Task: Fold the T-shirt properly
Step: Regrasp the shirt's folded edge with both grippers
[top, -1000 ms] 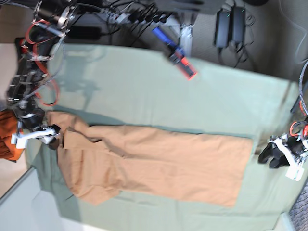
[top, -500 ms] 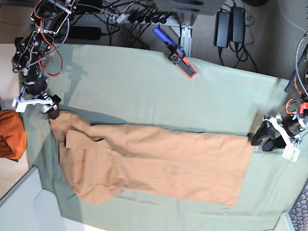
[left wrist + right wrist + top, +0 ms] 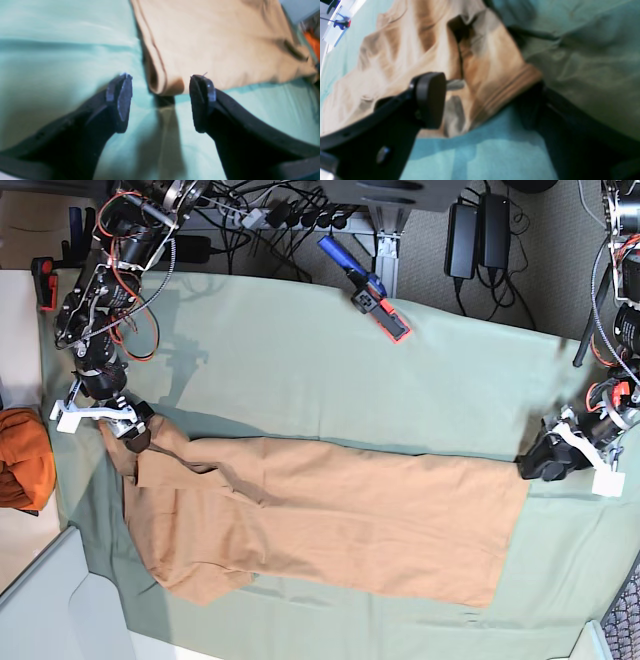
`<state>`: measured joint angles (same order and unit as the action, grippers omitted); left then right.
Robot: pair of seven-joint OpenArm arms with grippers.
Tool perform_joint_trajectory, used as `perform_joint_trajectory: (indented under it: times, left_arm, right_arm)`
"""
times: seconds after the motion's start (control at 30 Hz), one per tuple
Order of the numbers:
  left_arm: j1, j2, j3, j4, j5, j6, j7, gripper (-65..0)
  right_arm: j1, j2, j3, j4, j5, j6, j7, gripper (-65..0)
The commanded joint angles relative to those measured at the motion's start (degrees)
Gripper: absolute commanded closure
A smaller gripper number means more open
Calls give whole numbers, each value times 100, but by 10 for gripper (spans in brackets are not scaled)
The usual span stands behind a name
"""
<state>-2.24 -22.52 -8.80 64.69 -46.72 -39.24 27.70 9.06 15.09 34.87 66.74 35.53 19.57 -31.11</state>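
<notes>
The T-shirt (image 3: 320,515) is a light orange-tan cloth, folded lengthwise into a long strip on the sage-green cloth (image 3: 300,370). My right gripper (image 3: 135,430) is at the shirt's upper left, collar-end corner. In the right wrist view it (image 3: 485,102) is open, with the ribbed edge of the T-shirt (image 3: 492,72) lying between its jaws and over the far one. My left gripper (image 3: 535,465) is at the hem's upper right corner. In the left wrist view it (image 3: 162,100) is open, and the folded hem corner of the T-shirt (image 3: 212,37) sits between its fingertips.
A bunched vivid-orange cloth (image 3: 22,458) lies off the table's left edge. A blue and red tool (image 3: 365,290) lies at the green cloth's far edge, with power bricks (image 3: 478,235) and cables behind. A pale bin (image 3: 50,610) is at the bottom left.
Both grippers have moved in to the shirt's far corners: the right one up and rightward to the collar end, the left one leftward to the hem corner. The shirt lies about as before.
</notes>
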Motion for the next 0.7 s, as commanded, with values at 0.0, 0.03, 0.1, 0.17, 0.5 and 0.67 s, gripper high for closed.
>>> perform_joint_trajectory:
  times: [0.0,0.03,0.1,0.17,0.5,0.67]
  left_arm:
    - [-98,-37,-28,57,-129,-39,-83,-393]
    - [-96,-11,-28,39,-160,-39,-83,-393]
    - [-105,85,-26,-28,-221,-39,-81,-393]
    - [-146,210,-26,-181,-232,-39,-68,-393]
    - [-413,472,52,-380,-208,-39,4,-393]
    - [-413,474,378,-378,-149,-39,15,-378]
  right_arm:
    - [92,96,20,74,35,564,131,-445]
    - [90,94,20,74,22,564,129,-445]
    - [90,94,20,74,24,566,129,-445]
    - [90,94,20,74,24,568,129,-445]
    - [90,94,20,74,81,573,107,-444]
    - [92,94,20,74,203,577,109,-443]
